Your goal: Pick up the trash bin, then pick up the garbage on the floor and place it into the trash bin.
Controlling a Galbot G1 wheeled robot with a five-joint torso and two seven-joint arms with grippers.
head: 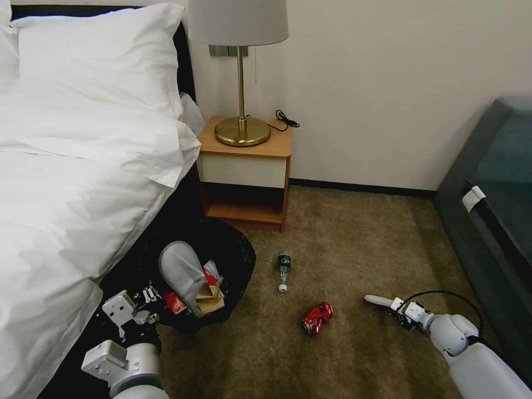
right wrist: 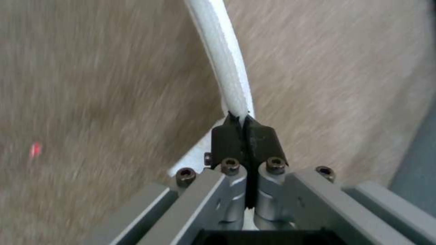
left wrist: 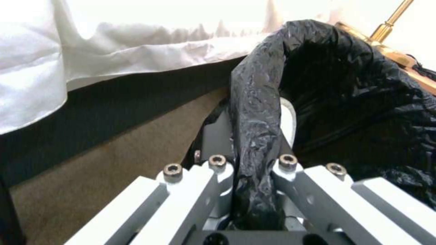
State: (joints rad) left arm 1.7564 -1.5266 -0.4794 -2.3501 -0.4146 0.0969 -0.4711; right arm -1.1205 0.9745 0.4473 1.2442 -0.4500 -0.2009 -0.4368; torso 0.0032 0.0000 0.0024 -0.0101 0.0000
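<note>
Black bag plastic is what we grip with our left gripper (left wrist: 254, 163): its jaws are clenched on the lined rim of the trash bin (head: 233, 249), which we hold beside the bed (head: 72, 183), in front of the nightstand (head: 246, 166). Inside the bin we see a white slipper (head: 180, 269), a brown paper bag (head: 209, 298) and red wrappers (head: 174, 302). Our right gripper (head: 394, 304) is low over the carpet (head: 343, 244) on the right, near the dark sofa (head: 493, 183); its jaws are closed tight on a second white slipper (right wrist: 224, 58), which projects from them edge-on above the floor. On the carpet between the two grippers lie a crushed red can (head: 317, 317) and, just beyond it, a small green bottle (head: 284, 269), both apart from the bin. A brass lamp (head: 242, 72) stands on the nightstand.
</note>
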